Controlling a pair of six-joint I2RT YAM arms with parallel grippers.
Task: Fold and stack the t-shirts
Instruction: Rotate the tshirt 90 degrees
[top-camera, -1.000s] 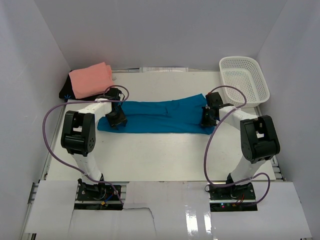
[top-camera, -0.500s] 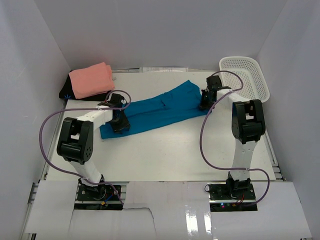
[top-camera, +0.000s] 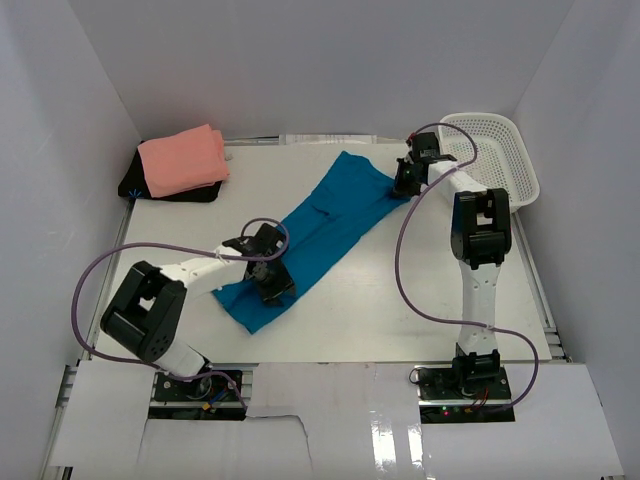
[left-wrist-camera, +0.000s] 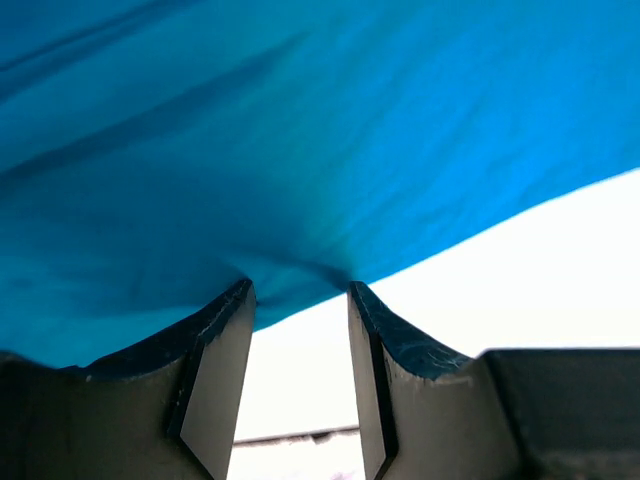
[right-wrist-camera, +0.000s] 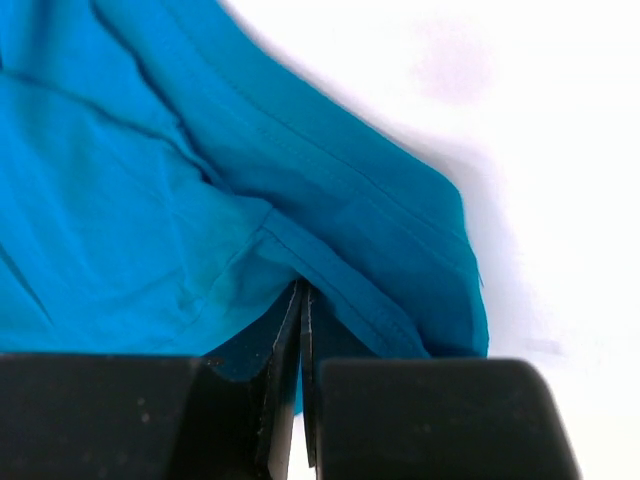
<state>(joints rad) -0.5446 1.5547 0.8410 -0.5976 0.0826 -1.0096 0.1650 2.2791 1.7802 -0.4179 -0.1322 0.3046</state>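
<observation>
A blue t-shirt (top-camera: 320, 225), folded into a long strip, lies diagonally on the white table from the back right to the front left. My left gripper (top-camera: 272, 283) presses on its near left end; in the left wrist view (left-wrist-camera: 298, 290) the fingers stand a little apart with blue cloth (left-wrist-camera: 300, 130) lying flat under their tips. My right gripper (top-camera: 403, 183) is shut on the far right end, its jaws pressed together on a hem fold (right-wrist-camera: 302, 290) of the shirt (right-wrist-camera: 150, 200). A folded pink t-shirt (top-camera: 182, 160) lies at the back left.
A white plastic basket (top-camera: 490, 160) stands at the back right, just beyond my right gripper. The pink shirt rests on a black folded item (top-camera: 133, 186) against the left wall. White walls enclose the table on three sides.
The blue shirt has swung from lying across the table to a diagonal. My left gripper pulled its end toward the front; my right gripper carried the other end toward the back.
</observation>
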